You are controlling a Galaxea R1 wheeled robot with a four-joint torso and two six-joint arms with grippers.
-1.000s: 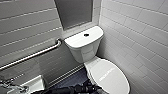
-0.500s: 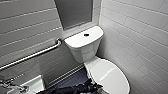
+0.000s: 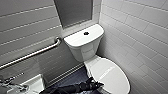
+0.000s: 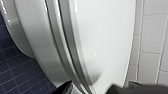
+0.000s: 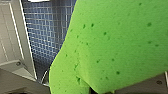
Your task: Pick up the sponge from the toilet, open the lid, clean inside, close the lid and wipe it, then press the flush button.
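Note:
The white toilet (image 3: 83, 47) stands in the corner with its lid (image 3: 110, 75) down. The dark flush button (image 3: 86, 33) sits in the middle of the tank top. My left gripper (image 3: 98, 85) reaches in at the lid's near left edge. In the left wrist view that gripper (image 4: 97, 90) is open, one dark finger on each side of the lid's rim (image 4: 75, 65). The bright green sponge (image 5: 112, 45) looms large in the right wrist view, pinched in my shut right gripper (image 5: 100, 90).
A steel grab bar (image 3: 32, 53) runs along the left tiled wall. A white sink (image 3: 33, 85) with a chrome tap (image 3: 12, 86) is at the lower left. Dark blue floor tiles (image 3: 72, 77) lie between sink and toilet. A tiled wall (image 3: 140, 37) stands close on the right.

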